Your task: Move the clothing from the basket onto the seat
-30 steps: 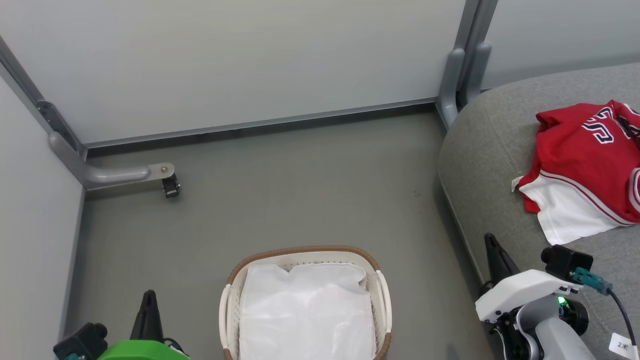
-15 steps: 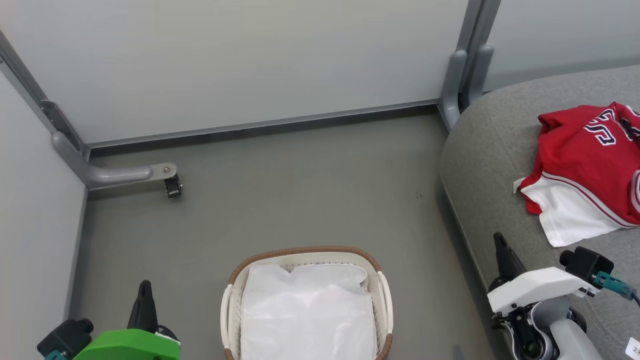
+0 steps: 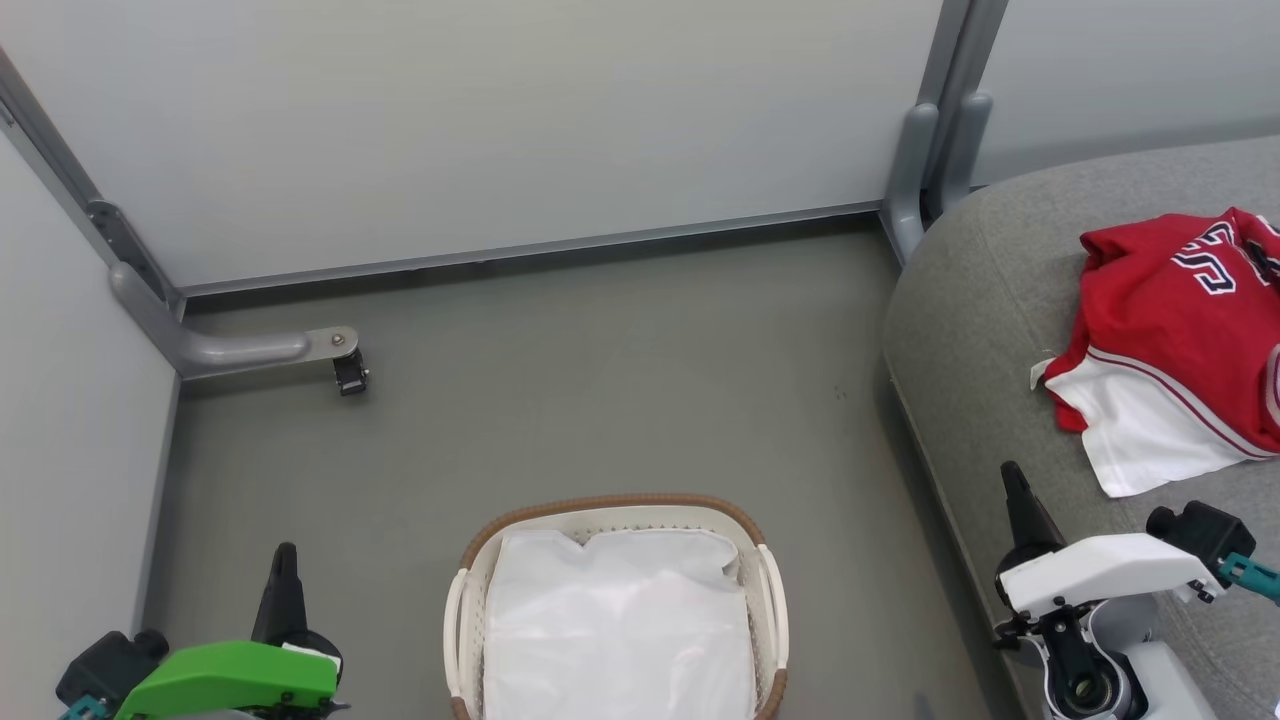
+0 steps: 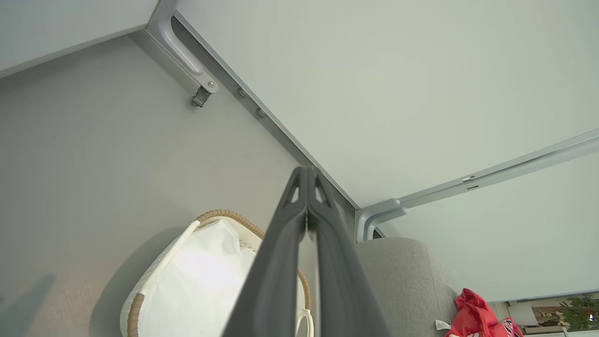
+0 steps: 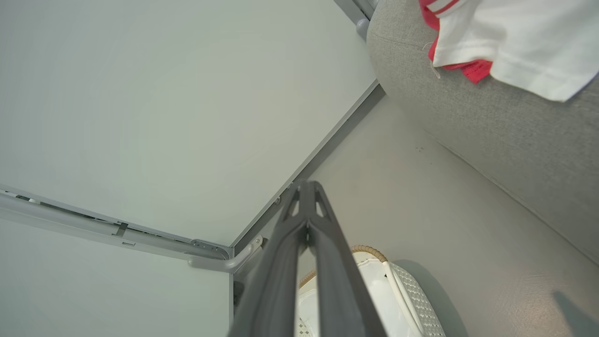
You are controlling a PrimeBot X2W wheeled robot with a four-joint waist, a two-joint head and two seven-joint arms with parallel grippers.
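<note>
pale partition walls [image 3: 500, 130], grey metal frame [image 3: 240, 350], grey floor [image 3: 600, 380]

Left tool [image 3: 286, 560]: lower left of the head view, its two dark fingers pressed flat together into one blade, pointing almost straight up.
Left wrist: green housing [image 3: 235, 678] under the fingers, with a black camera block [image 3: 100, 662] on its left.
Right tool [image 3: 1012, 480]: lower right, closed tip to tip and leaning slightly left.
Right wrist: white housing [image 3: 1100, 568] — its black camera block [image 3: 1195, 530] sits on the right.
Wrist views: each pair of fingers meets at the tips — closed on itself.
</note>
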